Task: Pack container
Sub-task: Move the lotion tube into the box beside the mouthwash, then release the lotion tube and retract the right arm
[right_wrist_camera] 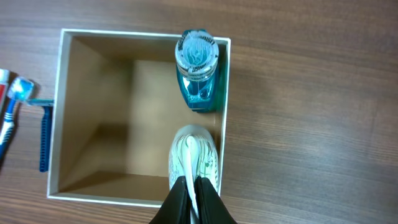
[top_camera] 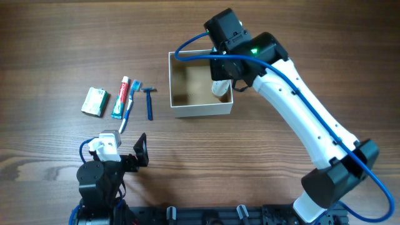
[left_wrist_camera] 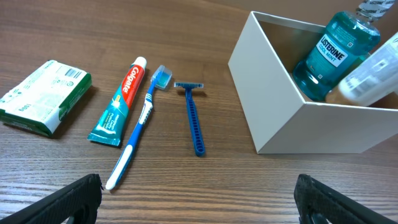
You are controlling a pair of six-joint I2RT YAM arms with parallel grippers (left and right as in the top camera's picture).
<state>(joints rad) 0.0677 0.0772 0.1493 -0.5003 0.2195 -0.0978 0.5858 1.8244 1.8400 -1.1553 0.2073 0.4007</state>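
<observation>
Container (top_camera: 201, 111) sits mid-table, open, white walls, tan inside. Right gripper (right_wrist_camera: 193, 186) is over its near-right corner, fingers pressed together on the crimped end of a white tube (right_wrist_camera: 196, 155), which hangs inside along the right wall; cannot tell if it touches the floor. Teal mouthwash bottle (right_wrist_camera: 198, 74) is in the far-right corner. Left of the container, in a row on the wooden table (top_camera: 281, 25): razor (top_camera: 149, 102), toothbrush (top_camera: 129, 106), toothpaste (top_camera: 120, 98), green soap box (top_camera: 95, 101). Left gripper (left_wrist_camera: 198, 186) is near the row, fingers spread wide, holding nothing.
</observation>
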